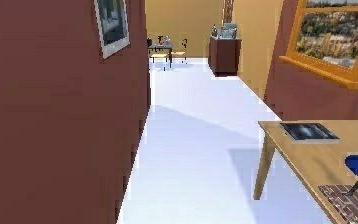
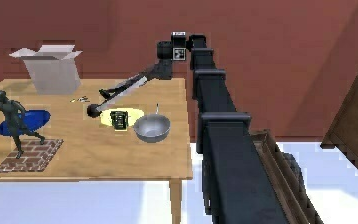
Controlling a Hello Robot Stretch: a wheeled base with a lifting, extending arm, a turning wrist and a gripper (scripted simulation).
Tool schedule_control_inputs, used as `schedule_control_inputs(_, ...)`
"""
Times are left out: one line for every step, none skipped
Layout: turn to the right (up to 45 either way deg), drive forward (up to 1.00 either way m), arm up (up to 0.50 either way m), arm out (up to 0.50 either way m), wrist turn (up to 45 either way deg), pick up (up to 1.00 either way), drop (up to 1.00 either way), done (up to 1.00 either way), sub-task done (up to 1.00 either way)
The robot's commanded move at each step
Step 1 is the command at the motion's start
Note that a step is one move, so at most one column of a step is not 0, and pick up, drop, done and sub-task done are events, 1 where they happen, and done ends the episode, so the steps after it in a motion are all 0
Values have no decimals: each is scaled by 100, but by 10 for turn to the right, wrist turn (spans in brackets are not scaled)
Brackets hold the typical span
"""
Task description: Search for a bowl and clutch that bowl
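Bowl (image 2: 152, 128), grey metallic, on desk (image 2: 87, 165) just beside the dark cup (image 2: 118, 119): probably light, rigid, slick, best taken by its rim; hand (image 2: 100, 103) at that cup's other side, whether holding anything cannot be told.

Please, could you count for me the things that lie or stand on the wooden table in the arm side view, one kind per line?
Open box: 1
Statue: 1
Metal bowl: 1
Small dark cup-like thing: 1
Pale yellow disc under it: 1
Tiny thing, too small to name: 1
Blue oval thing behind the statue: 1
Total: 7
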Motion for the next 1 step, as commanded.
schedule_control_inputs(0,0,0,0,450,0,0,0,0)
